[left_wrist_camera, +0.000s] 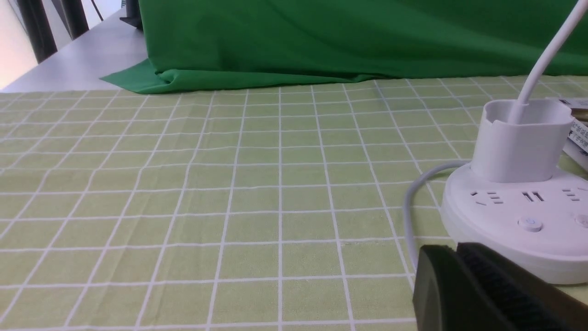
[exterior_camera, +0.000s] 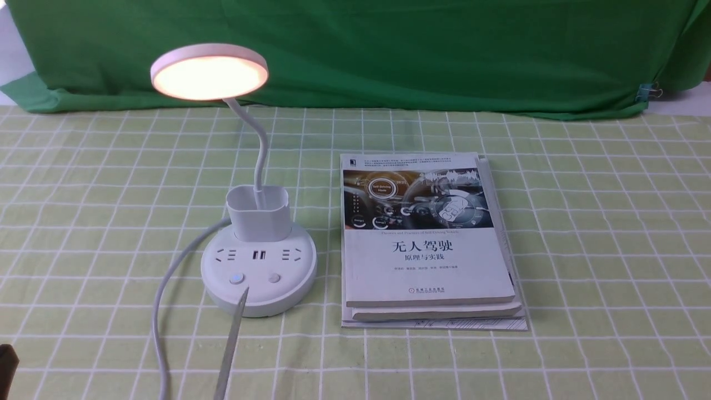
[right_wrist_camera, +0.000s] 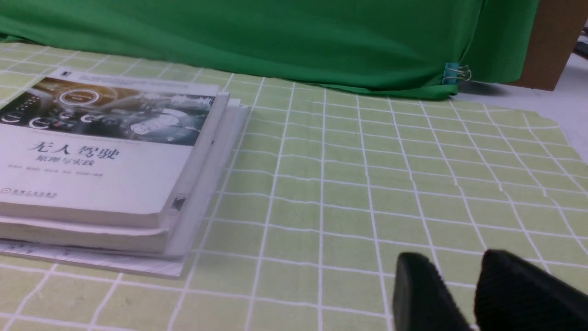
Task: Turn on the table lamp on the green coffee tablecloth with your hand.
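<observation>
A white table lamp (exterior_camera: 258, 239) with a flat round disc head, thin bendy neck, small cup holder and round base stands on the large pale yellow-green tablecloth (exterior_camera: 600, 233) gridded with thin white lines, at about nine o'clock from the frame's centre in the front view; its disc head (exterior_camera: 209, 72) glows warm; a small button (exterior_camera: 237, 278) on the base shows blue. A white cord (exterior_camera: 166, 300) runs from the base toward seven o'clock. At three o'clock of the lamp, near it but apart, lies a stack of white books (exterior_camera: 430, 244). The black left gripper (left_wrist_camera: 494, 289), well short of the base, looks closed; the black right gripper (right_wrist_camera: 473, 294) has its fingers slightly parted, empty. A dark green backdrop fabric (exterior_camera: 389, 50) hangs at twelve o'clock.
</observation>
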